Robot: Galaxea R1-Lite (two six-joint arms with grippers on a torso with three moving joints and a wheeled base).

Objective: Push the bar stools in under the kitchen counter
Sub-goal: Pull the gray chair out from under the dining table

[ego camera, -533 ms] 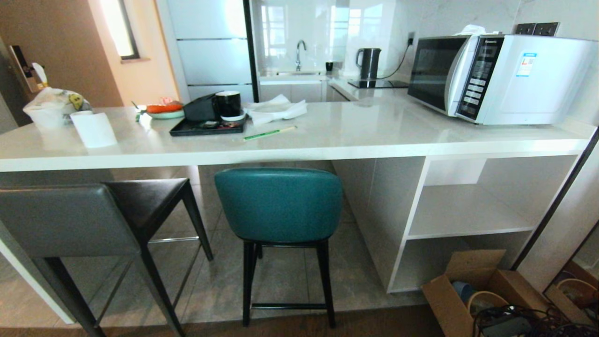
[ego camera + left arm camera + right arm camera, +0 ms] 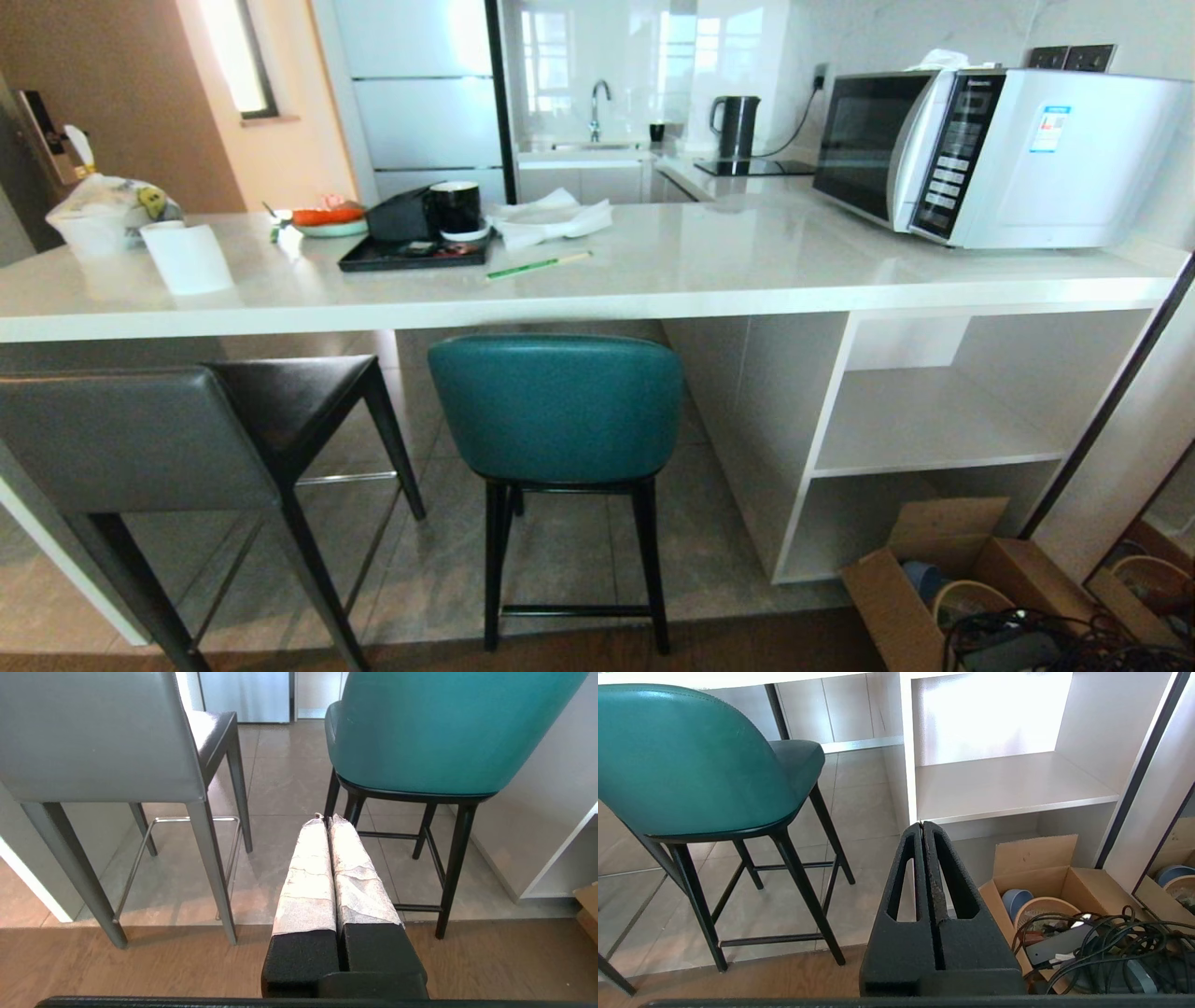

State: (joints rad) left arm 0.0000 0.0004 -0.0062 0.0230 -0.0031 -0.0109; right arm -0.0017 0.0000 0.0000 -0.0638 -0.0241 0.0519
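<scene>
Two bar stools stand side by side before the counter [image 2: 653,289]: the square-backed stool [image 2: 140,439] on the left, its seat reaching under the slab, and the round-backed stool [image 2: 557,406] right of it, back just below the counter edge. On the counter, a paper roll [image 2: 187,257] sits far left, a tray [image 2: 411,254] mid-left, a microwave [image 2: 999,154] far right. Open shelving [image 2: 934,420] lies under the right end, a cardboard box [image 2: 943,579] on the floor before it.

Between the grey stool [image 2: 140,439] and the teal stool [image 2: 556,411] we saw an open gap of bare tile. Right of the teal stool, the counter's [image 2: 597,289] white panel [image 2: 747,439] closed the way; a cardboard box [image 2: 943,579] with cables [image 2: 1106,938] blocked the floor beyond.
</scene>
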